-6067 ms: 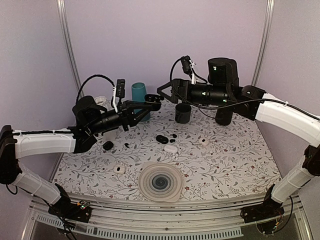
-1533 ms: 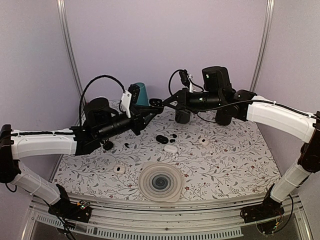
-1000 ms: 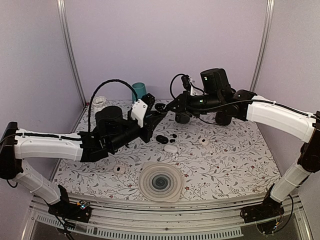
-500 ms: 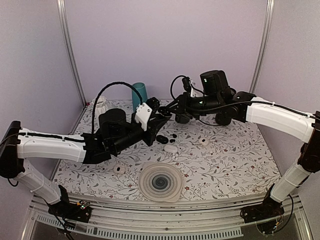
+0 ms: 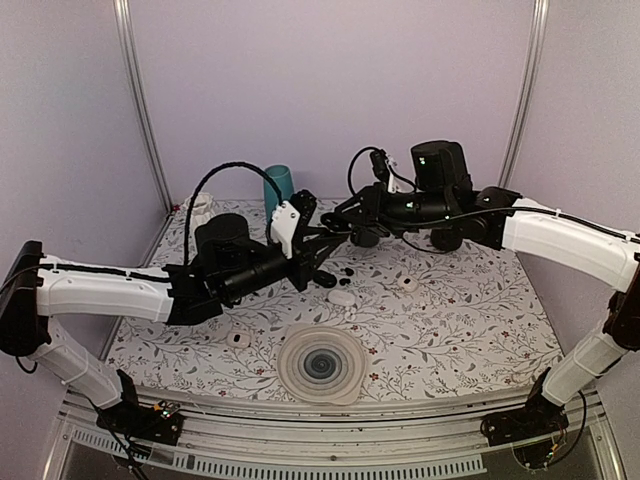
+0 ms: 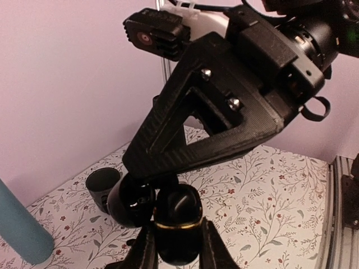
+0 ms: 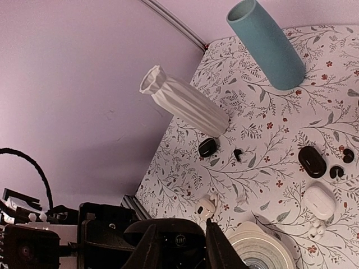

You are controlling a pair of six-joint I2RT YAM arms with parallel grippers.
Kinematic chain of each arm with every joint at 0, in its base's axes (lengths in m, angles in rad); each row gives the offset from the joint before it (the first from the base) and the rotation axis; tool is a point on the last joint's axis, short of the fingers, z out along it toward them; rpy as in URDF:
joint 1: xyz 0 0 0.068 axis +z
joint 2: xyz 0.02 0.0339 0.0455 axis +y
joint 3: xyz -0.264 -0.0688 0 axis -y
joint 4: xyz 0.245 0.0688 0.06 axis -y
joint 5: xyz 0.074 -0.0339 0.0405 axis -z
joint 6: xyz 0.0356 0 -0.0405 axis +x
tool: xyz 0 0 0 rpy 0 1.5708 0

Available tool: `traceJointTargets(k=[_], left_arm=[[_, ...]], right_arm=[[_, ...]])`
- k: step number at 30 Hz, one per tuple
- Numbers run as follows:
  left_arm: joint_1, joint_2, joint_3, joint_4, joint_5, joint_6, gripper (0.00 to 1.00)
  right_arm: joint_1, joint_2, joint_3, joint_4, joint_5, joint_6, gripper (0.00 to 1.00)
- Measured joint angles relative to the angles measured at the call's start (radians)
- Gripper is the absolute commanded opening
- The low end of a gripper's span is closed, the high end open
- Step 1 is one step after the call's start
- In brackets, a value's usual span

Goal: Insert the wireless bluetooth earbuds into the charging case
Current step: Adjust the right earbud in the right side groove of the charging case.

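The left gripper [image 6: 176, 249] is clenched on a black charging case [image 6: 178, 216], held in the air above the worktop [image 5: 480, 330]. The case is glossy and rounded, with a thin gold band around its middle. A second glossy black rounded piece touches its side; I cannot tell whether that is its lid. The right gripper [image 7: 182, 246] meets it from the opposite side. Its jaws are parted a little and released, its matte, ridged triangular finger lying just over the case. The wireless bluetooth earbuds that show all lie on the worktop below, well apart from both sets of jaws. A black one [image 7: 238, 153] is beside a black case [image 7: 207, 147], and two more black ones [image 7: 336, 171] are just beside another black case [image 7: 312, 161]. Tiny white ones [image 7: 317, 227] lie next to a smooth white case [image 7: 320, 202]. Whether an earbud sits inside the held case is hidden. Counted, there are three black cases, one held and two lying, and three white cases, among them an open one [image 5: 237, 339] and another [image 5: 407, 283]. There is also one smooth teal cylinder vase [image 5: 279, 185], one white ribbed vase [image 5: 200, 207], one black cup [image 6: 102, 188] and one flat pale disc of concentric rings [image 5: 320, 362]. The worktop carries a printed pattern of leaves and small red flowers.
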Motion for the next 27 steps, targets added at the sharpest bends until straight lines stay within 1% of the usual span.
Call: traceJointTargets(k=[19,27], left_arm=[[0.145,-0.042,-0.011,0.063,0.360,-0.205,0.00],[0.178,-0.042,-0.016,0.091,0.457,-0.259,0.00]], right_arm=[[0.018,-0.038,-0.015,0.076,-0.028,-0.182,0.30],[0.018,-0.039,-0.015,0.089,-0.060,-0.244,0.31]])
